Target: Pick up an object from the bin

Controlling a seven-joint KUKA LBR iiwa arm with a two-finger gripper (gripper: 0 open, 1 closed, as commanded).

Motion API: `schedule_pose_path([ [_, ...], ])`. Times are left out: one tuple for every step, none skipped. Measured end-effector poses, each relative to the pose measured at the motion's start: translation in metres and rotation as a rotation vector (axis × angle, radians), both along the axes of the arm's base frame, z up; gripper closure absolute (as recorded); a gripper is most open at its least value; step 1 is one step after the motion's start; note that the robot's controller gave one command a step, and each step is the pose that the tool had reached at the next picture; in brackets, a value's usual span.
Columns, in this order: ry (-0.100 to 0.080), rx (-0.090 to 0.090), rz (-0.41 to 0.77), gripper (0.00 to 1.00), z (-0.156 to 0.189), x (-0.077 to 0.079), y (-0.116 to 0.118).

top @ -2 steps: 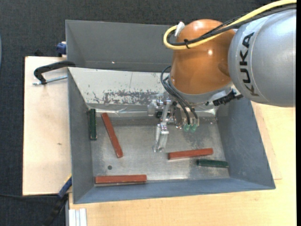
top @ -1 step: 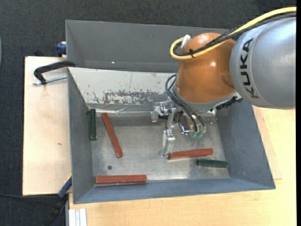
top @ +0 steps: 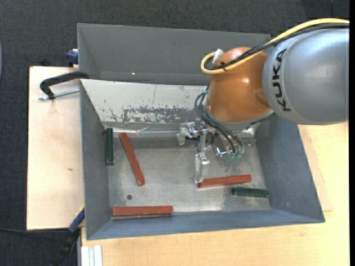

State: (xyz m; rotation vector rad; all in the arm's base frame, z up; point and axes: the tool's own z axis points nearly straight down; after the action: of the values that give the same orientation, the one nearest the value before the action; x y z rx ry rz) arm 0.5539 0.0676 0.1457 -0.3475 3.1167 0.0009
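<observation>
My gripper hangs low in the right half of the bin, under the arm's orange cover. Its metal tip is right at the left end of a short red bar that lies flat and nearly level on the floor. Just in front of that bar, to its right, lies a small dark green bar. I see nothing held in the gripper.
A long red bar lies slanted in the left half. A dark green bar rests along the left wall. Another red bar lies along the front wall. The arm covers the bin's back right corner.
</observation>
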Motion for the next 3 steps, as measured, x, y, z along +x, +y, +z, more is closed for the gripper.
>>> schedule_pose_path([
  [0.005, 0.001, -0.081, 0.0, -0.03, -0.018, -0.049],
  [0.005, 0.001, -0.103, 1.0, -0.075, -0.05, -0.062],
  [0.005, 0.001, -0.103, 1.0, -0.075, -0.05, -0.062],
])
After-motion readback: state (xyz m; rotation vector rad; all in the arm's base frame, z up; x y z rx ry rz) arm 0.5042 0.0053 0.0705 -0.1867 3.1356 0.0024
